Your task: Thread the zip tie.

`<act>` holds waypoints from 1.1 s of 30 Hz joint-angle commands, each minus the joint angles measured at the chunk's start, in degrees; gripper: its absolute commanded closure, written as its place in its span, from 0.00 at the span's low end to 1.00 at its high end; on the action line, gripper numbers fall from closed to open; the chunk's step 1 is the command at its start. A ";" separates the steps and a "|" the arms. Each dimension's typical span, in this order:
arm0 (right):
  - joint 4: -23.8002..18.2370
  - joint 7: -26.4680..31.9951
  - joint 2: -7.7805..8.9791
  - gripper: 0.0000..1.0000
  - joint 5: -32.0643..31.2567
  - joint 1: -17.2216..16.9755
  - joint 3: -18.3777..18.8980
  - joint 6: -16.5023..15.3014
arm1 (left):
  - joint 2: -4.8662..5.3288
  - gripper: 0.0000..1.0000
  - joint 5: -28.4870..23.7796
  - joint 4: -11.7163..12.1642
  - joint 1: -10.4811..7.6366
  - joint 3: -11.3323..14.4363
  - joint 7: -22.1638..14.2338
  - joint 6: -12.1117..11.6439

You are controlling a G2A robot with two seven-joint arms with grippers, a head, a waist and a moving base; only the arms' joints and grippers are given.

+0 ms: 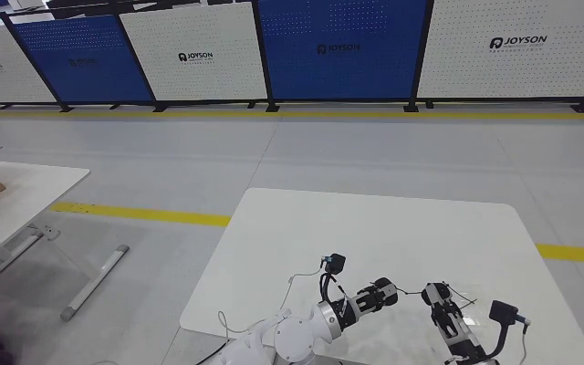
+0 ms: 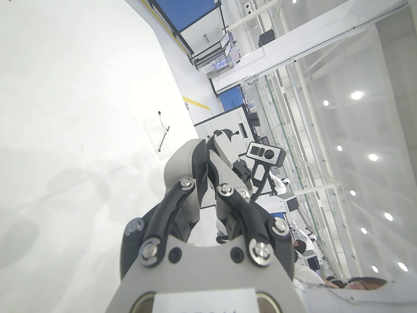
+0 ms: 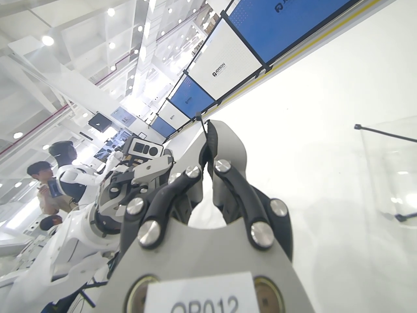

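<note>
One white bench with rounded corners stands on a grey floor marked by yellow lines. Behind it runs a row of five perforated panels, two blue panels and three white panels, and the corner of one other white table shows at the side. Two arms come over the near edge of the bench, their tips turned toward each other and near together. The right end effector has its fingers pressed together on a black zip tie, whose head end sticks out past the fingertips, above the bench. The left end effector has its fingers closed too; whether anything is between them cannot be told. As for the count of ties, one is in the right end effector. A second zip tie lies flat on a sheet of clear plastic on the bench near the right arm. A short dark piece at the edge of the plastic is too little shown to name. In the left wrist view two thin dark ties lie on the bench beyond the fingertips, their ends crossing; whether either is one of those already counted cannot be told.
</note>
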 commanded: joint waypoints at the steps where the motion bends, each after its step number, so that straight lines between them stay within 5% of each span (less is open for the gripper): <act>1: 0.00 0.00 0.00 1.00 0.00 0.00 0.00 -0.01 | 0.00 1.00 0.00 0.00 0.00 0.00 0.00 0.00; 29: 0.27 0.41 -0.09 1.00 -0.07 0.62 -0.35 0.53 | -0.24 1.00 0.80 -0.17 0.28 0.09 -0.12 0.10; 30: 0.27 0.36 -0.09 1.00 -0.08 0.59 -0.29 0.51 | -0.25 0.98 0.79 -0.20 0.33 0.03 -0.11 0.05; 32: 0.25 0.28 -0.09 1.00 -0.15 0.53 -0.24 0.52 | -0.26 0.63 0.83 -0.28 0.42 -0.08 -0.07 0.01; 33: 0.22 0.21 -0.10 1.00 -0.19 0.51 -0.21 0.52 | -0.26 0.55 1.08 -0.33 0.44 -0.12 -0.05 0.03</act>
